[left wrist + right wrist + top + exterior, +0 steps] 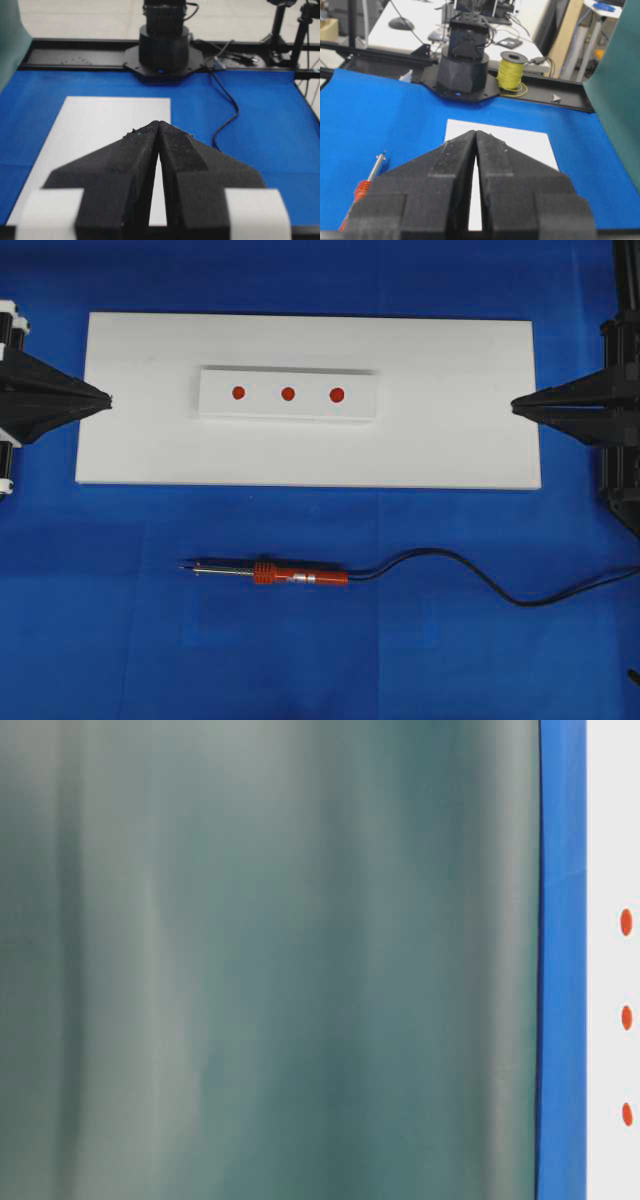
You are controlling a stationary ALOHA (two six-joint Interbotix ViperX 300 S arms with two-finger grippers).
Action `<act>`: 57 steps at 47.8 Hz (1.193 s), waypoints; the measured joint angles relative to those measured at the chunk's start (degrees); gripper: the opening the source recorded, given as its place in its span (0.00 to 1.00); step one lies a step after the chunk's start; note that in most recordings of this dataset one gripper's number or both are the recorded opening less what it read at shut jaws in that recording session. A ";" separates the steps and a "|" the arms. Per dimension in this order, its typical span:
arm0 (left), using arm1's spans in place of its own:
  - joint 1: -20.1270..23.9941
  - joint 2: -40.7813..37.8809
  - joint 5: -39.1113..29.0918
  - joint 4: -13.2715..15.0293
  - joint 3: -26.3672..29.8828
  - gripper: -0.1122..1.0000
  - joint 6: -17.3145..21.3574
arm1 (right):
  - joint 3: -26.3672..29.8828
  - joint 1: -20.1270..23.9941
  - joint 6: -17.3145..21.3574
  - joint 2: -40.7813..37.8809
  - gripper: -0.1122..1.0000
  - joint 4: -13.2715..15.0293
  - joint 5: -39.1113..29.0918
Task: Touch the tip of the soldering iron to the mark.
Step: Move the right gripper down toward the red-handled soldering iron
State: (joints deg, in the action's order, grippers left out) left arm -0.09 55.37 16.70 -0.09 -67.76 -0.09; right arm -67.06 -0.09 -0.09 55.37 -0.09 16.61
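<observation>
The soldering iron (285,574) lies flat on the blue cloth in front of the white board, red handle to the right, its tip (184,564) pointing left; part of it shows at the left edge of the right wrist view (367,187). Three red marks, left (238,393), middle (288,394) and right (337,395), sit in a row on a raised white strip (288,410). My left gripper (108,400) rests shut and empty at the board's left edge. Shut and empty too, my right gripper (514,405) rests at the right edge. Both are far from the iron.
The white board (310,450) lies on the blue cloth. The iron's black cord (480,575) curves off to the right edge. A green backdrop (270,960) fills most of the table-level view. The opposite arm's base (164,50) stands beyond the board.
</observation>
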 measured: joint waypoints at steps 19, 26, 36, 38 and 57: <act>0.00 0.70 -0.09 -0.09 -0.70 0.12 0.00 | 2.11 3.78 1.76 -2.55 0.04 -0.97 -1.76; 0.00 0.70 0.00 0.00 -0.70 0.12 0.00 | 3.25 7.21 4.39 -7.56 0.05 -1.41 -1.05; 0.00 0.70 0.00 0.00 -0.79 0.12 -0.09 | 5.80 10.63 7.12 -15.91 0.19 -1.76 1.32; 0.00 0.70 -0.09 0.00 -0.79 0.12 0.00 | 6.42 10.90 7.56 -17.75 0.25 -1.93 1.85; 0.09 0.70 0.97 0.00 -1.85 0.12 0.00 | 15.38 13.97 8.70 -42.45 0.91 -9.67 9.32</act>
State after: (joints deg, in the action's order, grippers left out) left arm 0.00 56.07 17.67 -0.09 -69.61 -0.09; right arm -51.68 13.89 8.61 12.92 -9.76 25.93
